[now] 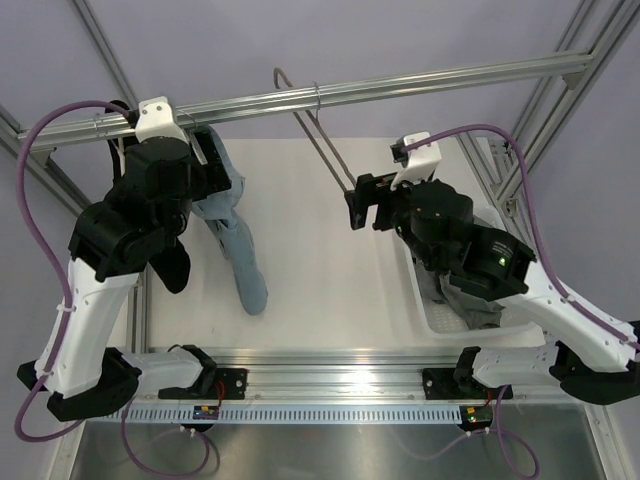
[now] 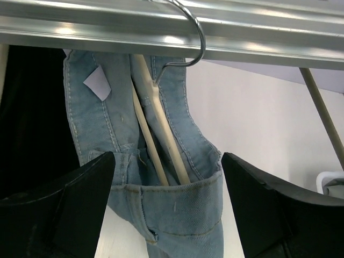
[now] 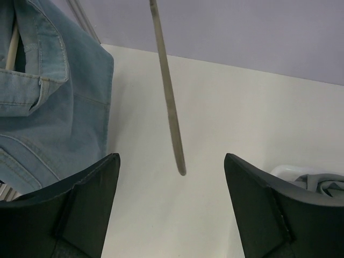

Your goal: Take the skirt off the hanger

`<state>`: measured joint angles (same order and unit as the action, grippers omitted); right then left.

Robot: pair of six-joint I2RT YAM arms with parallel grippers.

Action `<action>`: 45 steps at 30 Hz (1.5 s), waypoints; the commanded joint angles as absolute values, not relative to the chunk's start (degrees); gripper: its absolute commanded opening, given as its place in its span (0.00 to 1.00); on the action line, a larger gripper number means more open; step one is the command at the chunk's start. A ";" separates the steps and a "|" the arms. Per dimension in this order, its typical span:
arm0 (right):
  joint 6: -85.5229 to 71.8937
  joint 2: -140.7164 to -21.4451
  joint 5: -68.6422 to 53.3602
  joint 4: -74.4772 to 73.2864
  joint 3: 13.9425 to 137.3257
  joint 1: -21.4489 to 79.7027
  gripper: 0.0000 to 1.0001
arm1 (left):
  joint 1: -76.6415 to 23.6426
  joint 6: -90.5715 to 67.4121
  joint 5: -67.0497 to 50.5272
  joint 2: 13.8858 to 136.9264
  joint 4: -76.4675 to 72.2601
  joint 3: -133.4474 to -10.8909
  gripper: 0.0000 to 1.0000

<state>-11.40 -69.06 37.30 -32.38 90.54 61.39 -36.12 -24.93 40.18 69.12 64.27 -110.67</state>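
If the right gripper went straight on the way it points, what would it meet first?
Most likely the hanger: its bare arm hangs between the right gripper's open jaws. Depth is unclear; behind it is only white table.

A pale lilac wall (image 1: 420,35) faces me behind the aluminium rail (image 1: 450,81) crossing my white tabletop's (image 1: 330,270) far edge; a brushed steel sheet (image 1: 340,450) along its near edge catches soft light.
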 commanded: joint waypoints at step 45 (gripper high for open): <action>-11.95 -56.95 35.70 -43.50 92.80 61.08 0.94 | -32.52 -27.94 22.43 52.31 53.18 -97.49 0.00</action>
<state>-12.82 -54.96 38.89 -42.35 90.04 61.39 -32.49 -25.54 30.13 57.74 60.25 -100.05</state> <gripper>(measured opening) 0.935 0.115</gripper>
